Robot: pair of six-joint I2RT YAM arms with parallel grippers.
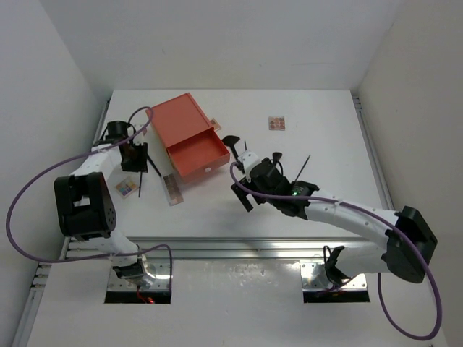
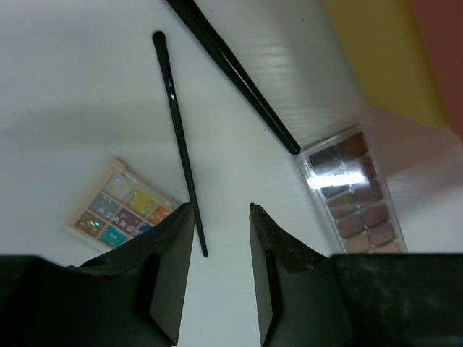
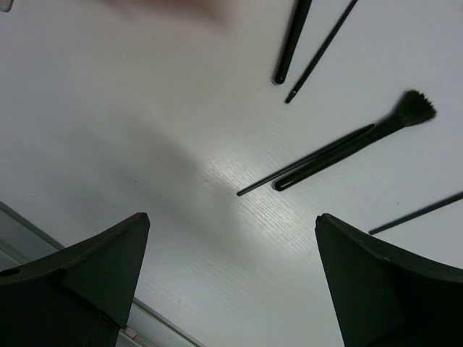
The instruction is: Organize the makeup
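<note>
**A:** How wide are your left fingers (image 2: 173,246)?

**B:** Partly apart, gripping nothing. The thin brush (image 2: 177,130) ends on the counter (image 2: 72,94) just inside their gap; you can't tell if it touches.

**A:** And your right fingers (image 3: 108,253)?

**B:** Spread wide, nothing between them. The fan brush (image 3: 347,150) and the sticks (image 3: 291,36) lie ahead.

**A:** What's hidden?

**B:** A finger covers the colour palette (image 2: 119,210) corner, the brown palette (image 2: 358,195) loses its near end, and the sticks run off-frame.

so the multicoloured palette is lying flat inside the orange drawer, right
Not quite: the multicoloured palette lies flat on the table, next to a thin black brush, not inside the orange drawer. The left wrist view shows it.
</note>
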